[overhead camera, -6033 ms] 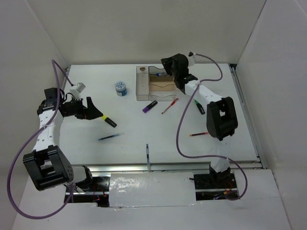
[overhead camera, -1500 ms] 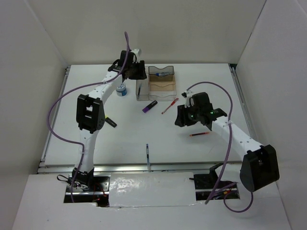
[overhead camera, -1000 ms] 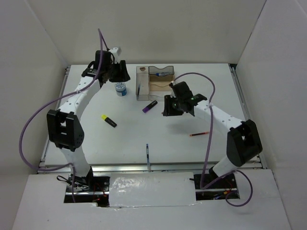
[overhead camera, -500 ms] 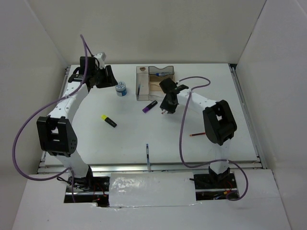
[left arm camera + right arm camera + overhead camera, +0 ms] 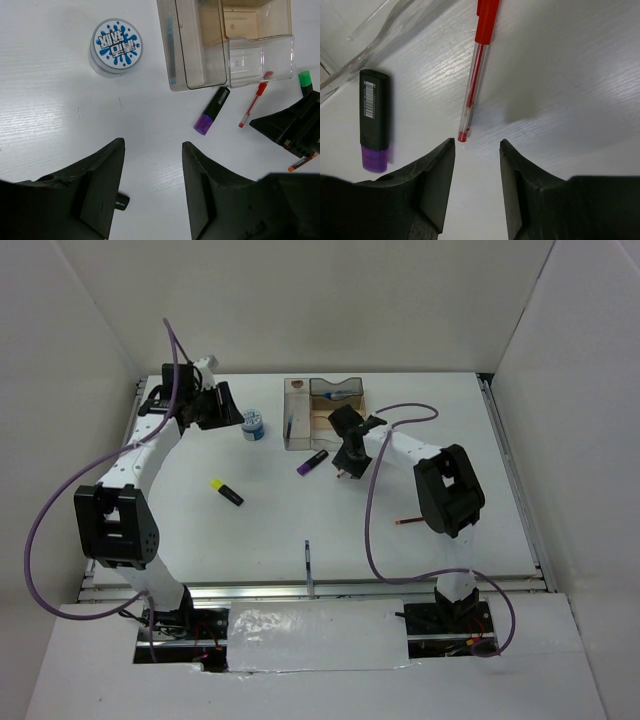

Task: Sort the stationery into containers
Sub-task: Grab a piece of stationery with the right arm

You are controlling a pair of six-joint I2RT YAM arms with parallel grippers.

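i count four pens: red pen [image 5: 476, 75], second red pen [image 5: 410, 521], dark pen [image 5: 308, 562], blue pen [image 5: 171, 50]. three highlighters: purple highlighter [image 5: 212, 110], yellow highlighter [image 5: 226, 492], green highlighter [image 5: 305, 81]. one tub [image 5: 116, 46], one bottle [image 5: 338, 395], one organiser [image 5: 257, 57].

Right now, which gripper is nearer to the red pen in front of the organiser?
Right. The right gripper hangs open just over the red pen's tip. The left gripper is far off to the pen's left in the top view, past the organiser and the round tub.

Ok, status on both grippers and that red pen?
Left gripper open, empty, near round tub. Right gripper open at tip of red pen, no grip yet. Purple highlighter alongside, not touching pen.
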